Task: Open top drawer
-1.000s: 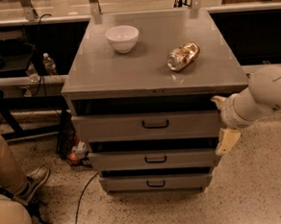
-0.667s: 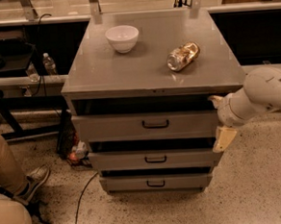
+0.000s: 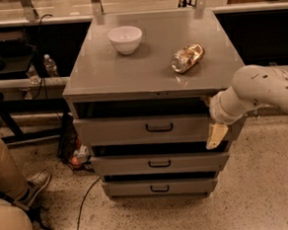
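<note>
Item: top drawer [image 3: 135,129], grey metal, uppermost and tallest of three fronts in the cabinet at frame centre. A dark gap shows between its upper edge and the bench [image 3: 106,70] surface above. Whether the front already stands proud of the cabinet cannot be told from this angle. Fitting: small dark pull handle [image 3: 159,128], set mid-panel, long axis running left to right across the frame. Item: tool [image 3: 216,134], pale, hanging from the white arm [image 3: 260,86] that enters from the right edge. It sits at the right end of the top drawer's front, overlapping the panel's lower right corner. Its fingers are apart, and nothing is seen to be held in it. Governing relation: the handle lies to the left of the tool in the frame, at about the same height or slightly higher, with a stretch of bare panel between them, so they are not touching. Judgement: the next move calls for closing the tool on the top drawer's front edge, at its right end, then a pull toward the lower edge of the frame. Below: middle drawer [image 3: 160,163] and bottom drawer [image 3: 160,187], shorter, with similar handles, not wanted. On the bench: white bowl [image 3: 125,39], upper left, and a crumpled shiny container [image 3: 187,57], lying on its side to the right.
</note>
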You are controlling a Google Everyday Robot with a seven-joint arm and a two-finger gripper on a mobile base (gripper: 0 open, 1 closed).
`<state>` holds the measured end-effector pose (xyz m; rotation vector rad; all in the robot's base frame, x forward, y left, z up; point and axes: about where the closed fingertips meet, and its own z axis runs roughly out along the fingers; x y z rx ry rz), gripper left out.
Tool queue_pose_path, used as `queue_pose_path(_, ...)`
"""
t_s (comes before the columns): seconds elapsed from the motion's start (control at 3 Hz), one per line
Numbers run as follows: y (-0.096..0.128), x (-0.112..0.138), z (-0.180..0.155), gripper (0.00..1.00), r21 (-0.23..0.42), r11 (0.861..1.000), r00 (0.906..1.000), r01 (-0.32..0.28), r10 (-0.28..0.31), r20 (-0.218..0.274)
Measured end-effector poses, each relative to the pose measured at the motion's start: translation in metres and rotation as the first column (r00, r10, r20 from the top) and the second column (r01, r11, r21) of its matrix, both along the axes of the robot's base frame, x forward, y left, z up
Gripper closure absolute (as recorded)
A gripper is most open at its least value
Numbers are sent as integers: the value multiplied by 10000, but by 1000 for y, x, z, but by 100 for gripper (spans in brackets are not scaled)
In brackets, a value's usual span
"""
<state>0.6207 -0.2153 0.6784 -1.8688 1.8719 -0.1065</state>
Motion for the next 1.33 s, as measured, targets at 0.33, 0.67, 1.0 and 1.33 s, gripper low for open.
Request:
queue_pose_path(0.33,5,-2,-2,23,50,9999,9997,-129,130,-184)
queue_pose_path(0.67,-1,-24,-2,48,113,9999,9986,-34,40,-533)
queue_pose_path(1.0,-11,-51,-3,70,340,9992,9965,225,-197,-807)
queue_pose_path(1.33,-11,-52,0,99,355,9991,9964,243,-213,-820)
